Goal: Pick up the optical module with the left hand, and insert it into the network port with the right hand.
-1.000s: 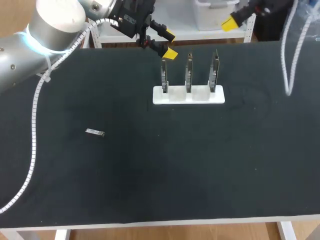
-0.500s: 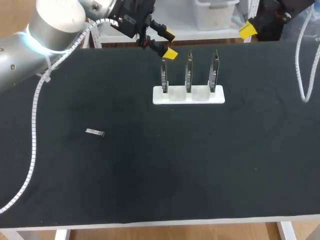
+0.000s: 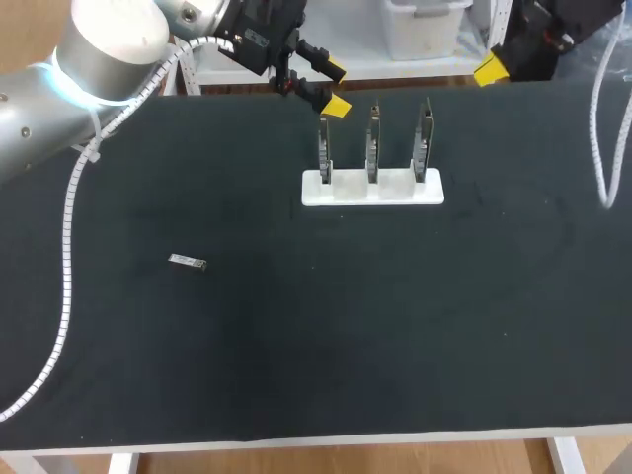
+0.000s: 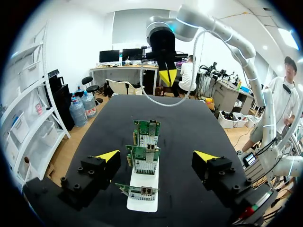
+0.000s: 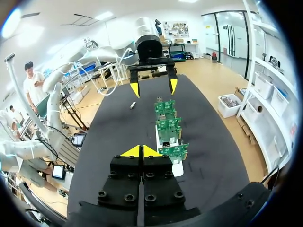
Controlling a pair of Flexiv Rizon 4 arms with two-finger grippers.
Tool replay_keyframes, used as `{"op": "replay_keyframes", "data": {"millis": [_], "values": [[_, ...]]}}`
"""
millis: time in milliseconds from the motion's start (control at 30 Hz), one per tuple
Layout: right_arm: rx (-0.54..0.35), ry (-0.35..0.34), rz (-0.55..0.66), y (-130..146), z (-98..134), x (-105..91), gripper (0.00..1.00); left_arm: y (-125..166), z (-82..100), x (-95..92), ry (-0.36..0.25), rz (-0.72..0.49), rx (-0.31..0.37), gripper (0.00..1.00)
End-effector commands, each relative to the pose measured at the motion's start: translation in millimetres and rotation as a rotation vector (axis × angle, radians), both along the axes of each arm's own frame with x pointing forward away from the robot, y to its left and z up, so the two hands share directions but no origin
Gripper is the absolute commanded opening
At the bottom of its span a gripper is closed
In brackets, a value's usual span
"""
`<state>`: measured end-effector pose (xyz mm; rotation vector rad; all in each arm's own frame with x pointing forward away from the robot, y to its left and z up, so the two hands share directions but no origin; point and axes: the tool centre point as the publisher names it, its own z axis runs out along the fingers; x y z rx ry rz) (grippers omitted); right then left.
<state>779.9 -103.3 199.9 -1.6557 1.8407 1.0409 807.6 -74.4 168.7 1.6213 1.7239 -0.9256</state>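
Note:
The optical module (image 3: 187, 262), a small silver bar, lies flat on the black table at the left; in the right wrist view the module (image 5: 132, 105) is a speck far ahead. Three network cards (image 3: 373, 138) stand upright in a white holder (image 3: 372, 190) at the back middle. My left gripper (image 3: 336, 87) hangs open just behind the leftmost card, far from the module. In its own view the left gripper (image 4: 156, 155) spreads wide over the cards (image 4: 142, 163). My right gripper (image 3: 491, 69) is shut and empty at the back edge, right of the holder, and in the right wrist view (image 5: 140, 151) too.
The table (image 3: 395, 336) is a black mat with a pale front edge. The white holder (image 4: 142, 201) and its cards are the only upright obstacle. White spiral cables trail along both arms over the table's left and right sides.
My right gripper has shifted to the right and slightly down toward the table's back edge. The left arm, the module and the cards have stayed where they were.

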Motion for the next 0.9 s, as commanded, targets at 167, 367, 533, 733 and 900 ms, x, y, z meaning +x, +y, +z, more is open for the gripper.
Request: {"op": "replay_keyframes", "data": {"millis": [167,367,533,733,900], "values": [[0.003,-0.039,-0.063,1,-13,-3.9,0.00,0,-0.1,-0.2,-0.002,0.000,0.001,1.00],[0.012,-0.030,-0.085,1,-22,-0.8,0.00,0,-0.1,-0.2,-0.002,0.000,0.001,1.00],[0.020,-0.022,-0.085,2,-26,1.4,0.00,0,-0.1,-0.2,-0.002,0.000,0.001,1.00],[0.028,-0.025,-0.080,5,-26,5.3,0.00,0,-0.1,-0.2,-0.002,0.000,0.001,1.00],[0.028,-0.027,-0.074,5,-26,6.2,0.00,0,-0.1,-0.2,-0.002,0.000,0.001,1.00]]}}
